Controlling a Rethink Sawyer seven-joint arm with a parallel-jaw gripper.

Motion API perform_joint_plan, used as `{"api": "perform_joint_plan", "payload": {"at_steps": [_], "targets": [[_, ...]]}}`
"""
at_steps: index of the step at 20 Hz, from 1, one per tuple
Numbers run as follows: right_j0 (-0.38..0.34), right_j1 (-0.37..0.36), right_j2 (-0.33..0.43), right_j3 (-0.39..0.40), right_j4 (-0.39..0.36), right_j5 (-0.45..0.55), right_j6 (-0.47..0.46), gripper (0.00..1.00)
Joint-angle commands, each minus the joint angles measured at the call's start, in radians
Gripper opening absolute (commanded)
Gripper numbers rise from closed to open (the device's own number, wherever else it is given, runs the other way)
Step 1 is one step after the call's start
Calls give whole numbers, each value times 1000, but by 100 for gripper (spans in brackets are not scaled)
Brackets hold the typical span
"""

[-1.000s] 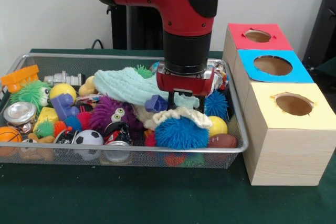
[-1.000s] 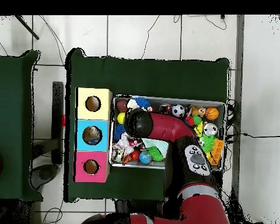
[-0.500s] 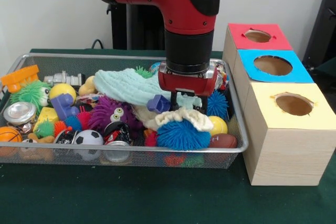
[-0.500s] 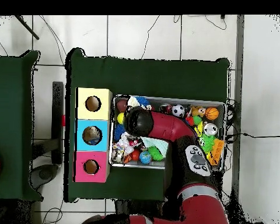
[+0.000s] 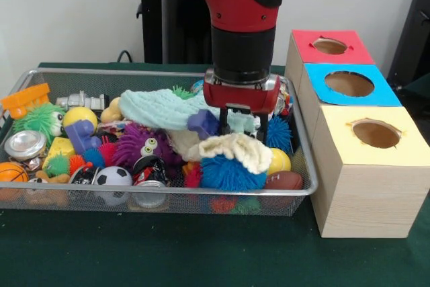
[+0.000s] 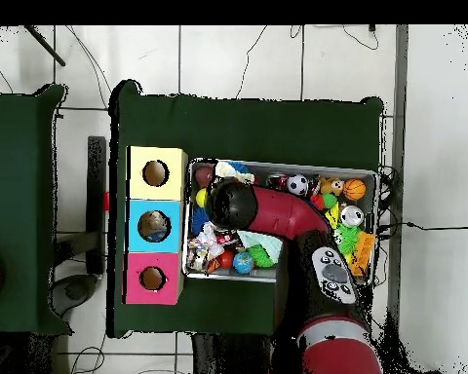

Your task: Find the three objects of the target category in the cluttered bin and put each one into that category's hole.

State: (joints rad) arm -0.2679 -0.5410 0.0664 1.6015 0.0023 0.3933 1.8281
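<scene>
I am rising with my jaws open, and the cream cloth (image 5: 234,150) lies in the bin below them.

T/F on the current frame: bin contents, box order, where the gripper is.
1. The gripper is over the bin's right part. True.
2. The yellow box is nearest the camera in the front view. True.
3. The blue box stands at the end of the row. False: it is in the middle, between the red box and the yellow one.
4. A soccer ball lies by the bin's front wall. True.
5. The cream cloth lies on the table outside the bin. False: it lies in the bin, on the blue spiky ball.
</scene>
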Motion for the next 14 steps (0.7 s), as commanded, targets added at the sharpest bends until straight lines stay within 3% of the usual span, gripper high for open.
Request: {"api": "perform_joint_plan", "payload": {"at_steps": [1, 7, 14], "targets": [[-53, -204, 82, 144, 46, 136, 68, 100], [-178, -336, 152, 298, 41, 186, -57, 100], [-284, -367, 207, 357, -9, 158, -102, 100]]}}
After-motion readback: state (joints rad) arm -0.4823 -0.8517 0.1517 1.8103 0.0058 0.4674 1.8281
